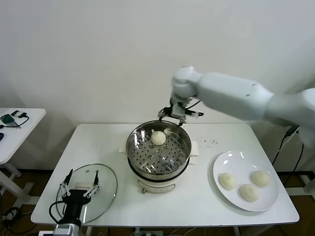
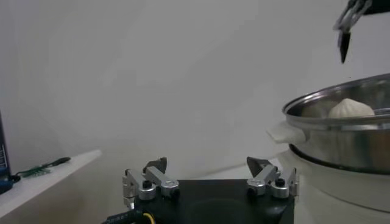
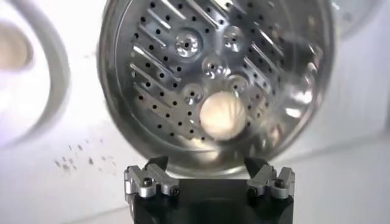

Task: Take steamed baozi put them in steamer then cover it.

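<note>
With one baozi [image 1: 158, 138] sitting on the perforated tray toward the far side of the steamer [image 1: 158, 153], the right gripper [image 1: 173, 116] hung just above the steamer's far rim, jaws spread and empty. Three more baozi [image 1: 247, 185] lay on the white plate [image 1: 224, 163] near the table's right edge, so they were to the right of and nearer than that gripper. My read: the right arm was the obvious one for the next pick, a swing right and toward the near edge. The left gripper [image 1: 78, 187] sat parked over the cover [image 1: 106, 187] at the near-left corner, fingers apart, holding nothing. Probably hovering rather than touching the glass; the views didn't settle that. The buns are round, so no long axis to line up.
</note>
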